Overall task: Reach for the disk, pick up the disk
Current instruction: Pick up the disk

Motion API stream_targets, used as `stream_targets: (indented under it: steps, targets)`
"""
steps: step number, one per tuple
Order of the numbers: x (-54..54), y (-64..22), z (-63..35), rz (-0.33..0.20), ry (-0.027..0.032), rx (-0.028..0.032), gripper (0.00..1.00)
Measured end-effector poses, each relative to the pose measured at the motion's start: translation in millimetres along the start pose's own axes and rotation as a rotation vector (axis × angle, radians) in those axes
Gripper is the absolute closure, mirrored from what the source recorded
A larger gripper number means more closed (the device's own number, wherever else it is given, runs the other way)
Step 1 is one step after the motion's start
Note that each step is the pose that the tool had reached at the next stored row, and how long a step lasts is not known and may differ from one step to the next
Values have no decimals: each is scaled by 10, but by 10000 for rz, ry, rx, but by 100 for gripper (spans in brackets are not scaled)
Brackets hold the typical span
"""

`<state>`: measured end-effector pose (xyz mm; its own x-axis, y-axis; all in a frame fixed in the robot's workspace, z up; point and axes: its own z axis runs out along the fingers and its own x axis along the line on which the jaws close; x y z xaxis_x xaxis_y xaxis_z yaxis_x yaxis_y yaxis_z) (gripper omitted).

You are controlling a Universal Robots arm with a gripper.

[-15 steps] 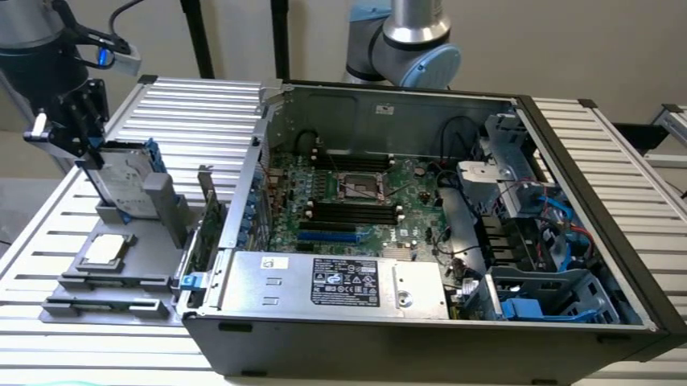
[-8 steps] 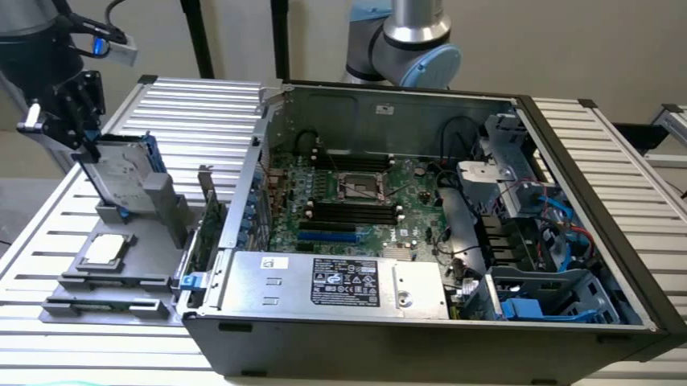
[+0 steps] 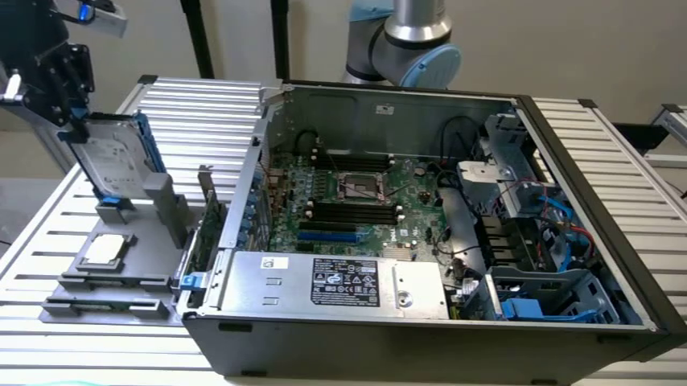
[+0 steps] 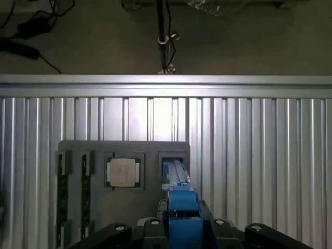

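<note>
The disk [image 4: 181,205] stood edge-on in the grey holder [image 4: 150,150], beside the silver chip [image 4: 123,171], on the ribbed desk [image 4: 259,155], the hand [image 4: 181,231] straddling it

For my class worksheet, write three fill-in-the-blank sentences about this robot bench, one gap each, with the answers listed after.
1. The disk has a plastic frame coloured ____.
2. The gripper is at the disk's ____ edge.
3. The small square chip lies ____ on the grey holder.
Missing words: blue; top; flat.
</note>
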<state>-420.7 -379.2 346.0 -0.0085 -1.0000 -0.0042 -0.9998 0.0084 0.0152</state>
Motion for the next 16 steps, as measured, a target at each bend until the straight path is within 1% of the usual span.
stream_targets:
  steps: [7, 10, 13, 16]
  targets:
    - [5, -4, -318, 0, -1, 2, 67]
    - [6, -27, -454, -1, -1, 1, 67]
    - [8, -88, -590, -2, -6, 2, 67]
    - [12, -185, -731, -10, -28, 1, 67]
